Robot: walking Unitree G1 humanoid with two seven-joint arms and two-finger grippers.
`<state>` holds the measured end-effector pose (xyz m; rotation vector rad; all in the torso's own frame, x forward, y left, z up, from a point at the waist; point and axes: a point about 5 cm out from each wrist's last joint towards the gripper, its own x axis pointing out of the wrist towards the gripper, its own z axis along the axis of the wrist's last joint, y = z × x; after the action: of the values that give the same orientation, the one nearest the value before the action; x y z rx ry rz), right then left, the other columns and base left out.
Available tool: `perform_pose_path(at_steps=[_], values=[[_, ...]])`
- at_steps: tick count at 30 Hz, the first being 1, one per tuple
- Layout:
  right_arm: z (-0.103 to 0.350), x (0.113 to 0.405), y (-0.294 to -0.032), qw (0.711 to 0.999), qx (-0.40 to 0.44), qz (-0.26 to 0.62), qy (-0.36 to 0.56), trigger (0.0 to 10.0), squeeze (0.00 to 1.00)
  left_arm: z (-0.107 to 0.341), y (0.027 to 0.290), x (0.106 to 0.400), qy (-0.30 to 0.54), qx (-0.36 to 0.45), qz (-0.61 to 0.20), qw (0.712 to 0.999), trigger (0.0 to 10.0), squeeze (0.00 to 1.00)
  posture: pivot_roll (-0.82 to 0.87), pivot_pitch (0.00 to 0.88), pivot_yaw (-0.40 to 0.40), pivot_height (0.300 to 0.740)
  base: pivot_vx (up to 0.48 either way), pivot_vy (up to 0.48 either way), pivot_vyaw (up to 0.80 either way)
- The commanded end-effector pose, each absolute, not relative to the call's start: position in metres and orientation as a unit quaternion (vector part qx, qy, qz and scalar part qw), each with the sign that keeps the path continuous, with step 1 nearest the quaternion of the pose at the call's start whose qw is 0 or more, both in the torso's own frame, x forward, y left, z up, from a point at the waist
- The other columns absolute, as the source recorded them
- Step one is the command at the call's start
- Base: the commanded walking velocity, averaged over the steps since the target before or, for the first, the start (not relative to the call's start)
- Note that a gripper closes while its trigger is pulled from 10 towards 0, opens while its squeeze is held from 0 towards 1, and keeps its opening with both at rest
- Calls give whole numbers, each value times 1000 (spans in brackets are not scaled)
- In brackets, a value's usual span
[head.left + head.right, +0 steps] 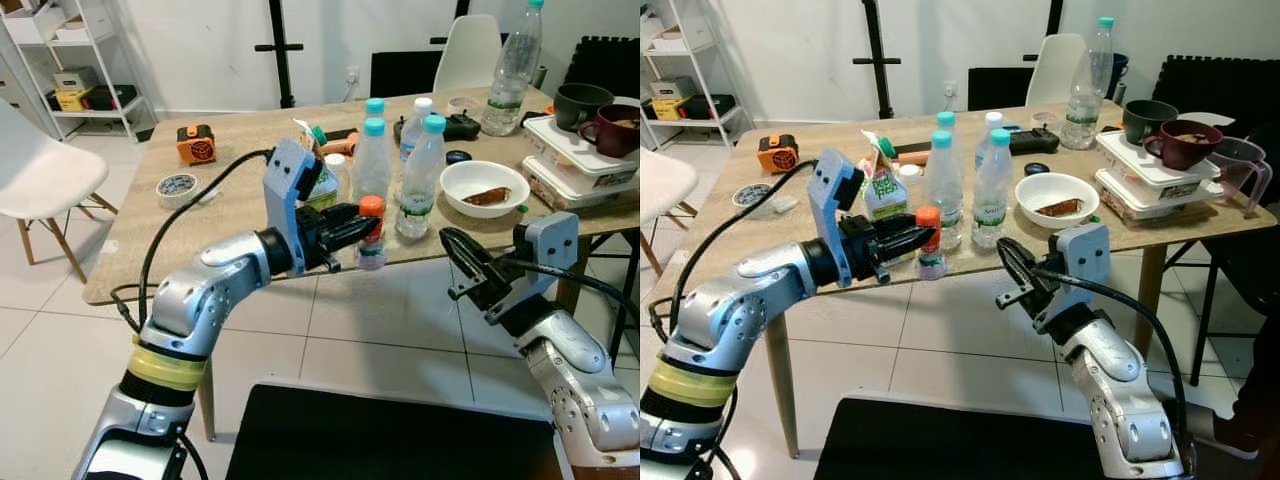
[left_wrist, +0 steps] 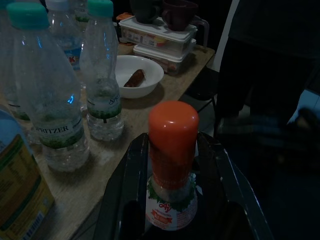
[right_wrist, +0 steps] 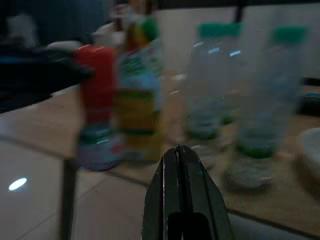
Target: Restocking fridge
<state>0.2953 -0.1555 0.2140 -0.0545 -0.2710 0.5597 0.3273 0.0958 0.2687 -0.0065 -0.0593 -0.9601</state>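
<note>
My left gripper (image 1: 362,232) is shut on a small bottle with an orange cap (image 1: 371,234) at the table's front edge; the same small bottle (image 2: 173,165) stands upright between the black fingers (image 2: 125,190). Behind it stand three clear water bottles with teal caps (image 1: 420,178) and a green and yellow carton (image 1: 320,185). My right gripper (image 1: 455,255) hangs in front of the table edge, below the white bowl (image 1: 484,187), its fingers (image 3: 179,185) pressed together on nothing.
The wooden table (image 1: 240,190) also holds a roll of tape (image 1: 177,187), an orange tool (image 1: 196,143), a tall bottle (image 1: 512,68), stacked food boxes (image 1: 575,160) and dark cups (image 1: 612,128). White chairs (image 1: 40,180) stand at the left and behind.
</note>
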Motion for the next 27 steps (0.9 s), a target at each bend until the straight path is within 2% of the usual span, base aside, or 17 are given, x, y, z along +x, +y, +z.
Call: perform_pose_path(at_steps=[1,3,4,5,6,8,9,19,20,27], values=[[210,292,-151,949,-28,291,-121,10000,0,267,95,327,-25,-9,-461,887,10000,0,-65,148,65,740,0,0,0],[208,292,-150,949,-29,291,-117,10000,0,267,95,327,-27,-11,-462,886,10000,0,-63,148,63,740,0,0,0],[204,292,-148,949,-28,296,-108,10000,137,269,93,326,-30,-14,-463,886,10000,0,-62,148,63,740,0,0,0],[204,292,-148,949,-28,296,-108,10000,137,269,93,326,-30,-14,-463,886,10000,0,-62,148,63,740,0,0,0],[202,292,-146,948,-26,299,-104,10000,447,269,92,325,-31,-15,-464,885,10000,0,-57,147,61,740,0,0,0],[201,292,-145,948,-25,302,-101,10000,447,270,91,325,-32,-14,-464,885,10000,0,-57,147,61,740,0,0,0],[200,292,-143,947,-22,306,-99,10000,1000,270,90,325,-33,-16,-465,885,10000,0,-57,147,61,740,0,0,0],[202,293,-131,943,-14,317,-100,10000,1000,265,84,321,-28,-24,-469,883,10000,0,-56,148,61,740,0,0,0],[203,294,-129,943,-15,316,-102,10000,0,265,81,320,-27,-25,-473,880,10000,0,-56,149,60,740,0,0,0],[210,302,-124,947,-21,298,-118,10000,0,264,69,312,-22,-26,-505,862,10000,0,-56,155,64,740,0,0,0]])
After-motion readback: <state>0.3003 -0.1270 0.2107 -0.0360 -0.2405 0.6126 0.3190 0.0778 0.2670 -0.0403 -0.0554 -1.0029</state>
